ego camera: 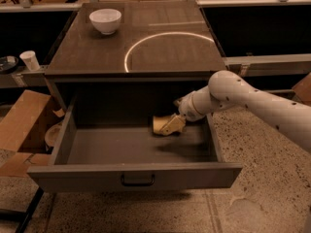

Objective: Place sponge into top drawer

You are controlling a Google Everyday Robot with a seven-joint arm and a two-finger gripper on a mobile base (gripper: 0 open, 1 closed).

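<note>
- One pale-yellow soft rectangular sponge (158, 124)
- One wide dark grey-brown top drawer (73, 177)
- One two-finger gripper (168, 125), inside that drawer, open at the sponge
- One round white bowl (105, 21)
- One white paper cup (30, 60)
</note>
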